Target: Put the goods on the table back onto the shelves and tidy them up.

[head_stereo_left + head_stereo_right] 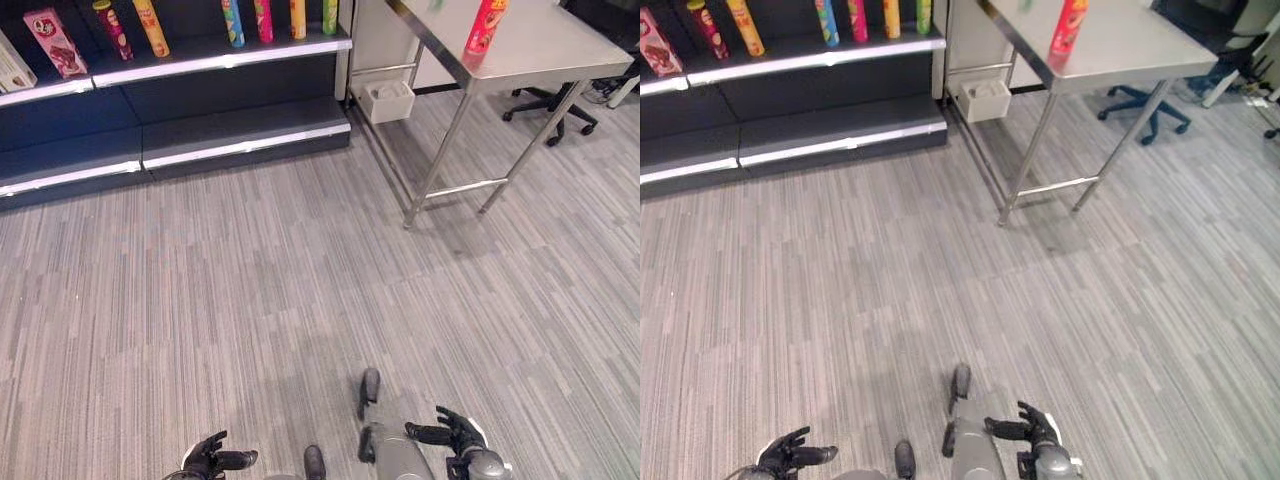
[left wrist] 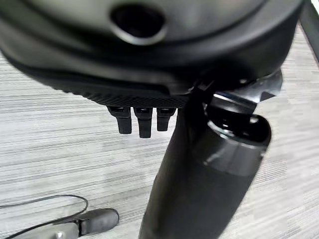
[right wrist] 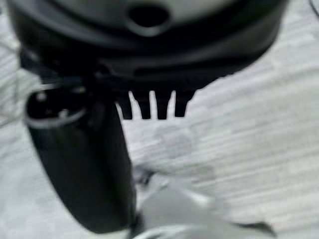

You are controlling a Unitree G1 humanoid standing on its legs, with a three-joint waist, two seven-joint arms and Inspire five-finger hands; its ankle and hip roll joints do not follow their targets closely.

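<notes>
I saw one red can [image 1: 485,27] standing on the steel table [image 1: 560,50], near its front edge. Shelves [image 1: 220,55] with more cans stood beside the table. Left hand [image 1: 208,459] and right hand [image 1: 456,432] hung low, well apart from the table, fingers relaxed, holding nothing.

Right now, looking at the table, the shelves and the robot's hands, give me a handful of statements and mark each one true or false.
1. A red can stands upright on the metal table. True.
2. The left hand grips a can. False: it hangs open and holds nothing.
3. Several cans stand on the dark shelf. True.
4. The right hand rests on the table. False: it hangs low over the floor, far from the table.
5. A wheeled office chair stands behind the table. True.
</notes>
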